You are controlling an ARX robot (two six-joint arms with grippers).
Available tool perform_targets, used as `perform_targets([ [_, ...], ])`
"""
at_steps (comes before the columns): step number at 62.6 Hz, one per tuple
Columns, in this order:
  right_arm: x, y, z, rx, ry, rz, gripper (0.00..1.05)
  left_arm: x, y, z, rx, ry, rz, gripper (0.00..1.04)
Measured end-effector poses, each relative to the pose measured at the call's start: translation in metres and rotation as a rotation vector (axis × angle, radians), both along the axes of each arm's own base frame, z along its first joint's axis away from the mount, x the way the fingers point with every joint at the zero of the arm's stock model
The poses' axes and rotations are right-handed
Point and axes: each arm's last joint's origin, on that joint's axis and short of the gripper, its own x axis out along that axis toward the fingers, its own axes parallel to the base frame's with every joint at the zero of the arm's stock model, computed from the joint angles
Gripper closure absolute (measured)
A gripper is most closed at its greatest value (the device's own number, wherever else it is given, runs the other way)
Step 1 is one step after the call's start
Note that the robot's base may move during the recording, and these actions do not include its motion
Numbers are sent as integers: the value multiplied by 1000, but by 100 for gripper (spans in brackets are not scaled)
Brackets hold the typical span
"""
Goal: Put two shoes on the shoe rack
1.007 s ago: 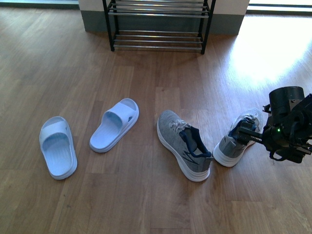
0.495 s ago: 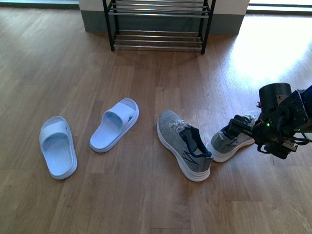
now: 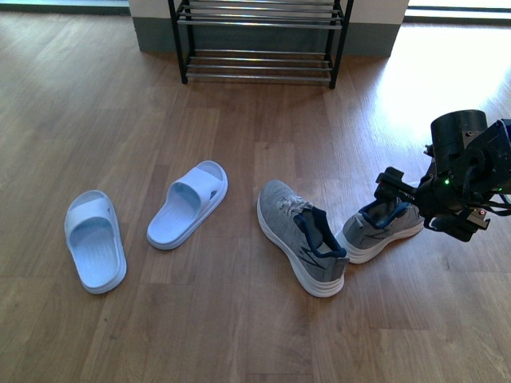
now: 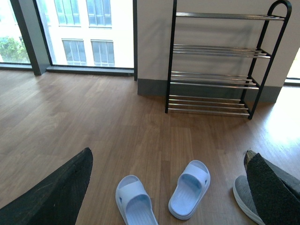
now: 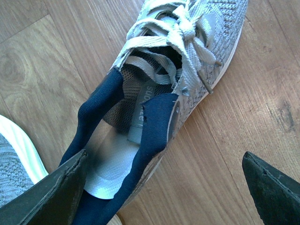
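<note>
Right wrist view: right end effector (image 5: 159,164) splayed wide over shoe (image 5: 187,61), toe and heel cropped.

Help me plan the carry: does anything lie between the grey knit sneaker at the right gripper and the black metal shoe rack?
Nothing visible: only bare wooden floor lies between the grey knit sneaker and the black metal shoe rack.
</note>
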Motion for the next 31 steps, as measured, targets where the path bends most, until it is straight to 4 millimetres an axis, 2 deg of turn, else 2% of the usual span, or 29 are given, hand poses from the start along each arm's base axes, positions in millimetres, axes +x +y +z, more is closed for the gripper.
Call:
perform_targets([
  [17, 5, 9, -28, -29, 64, -7, 9, 0, 0, 0, 0, 0, 0, 9],
  [31, 7, 5, -34, -75, 83, -46, 9, 0, 0, 0, 0, 0, 0, 9],
])
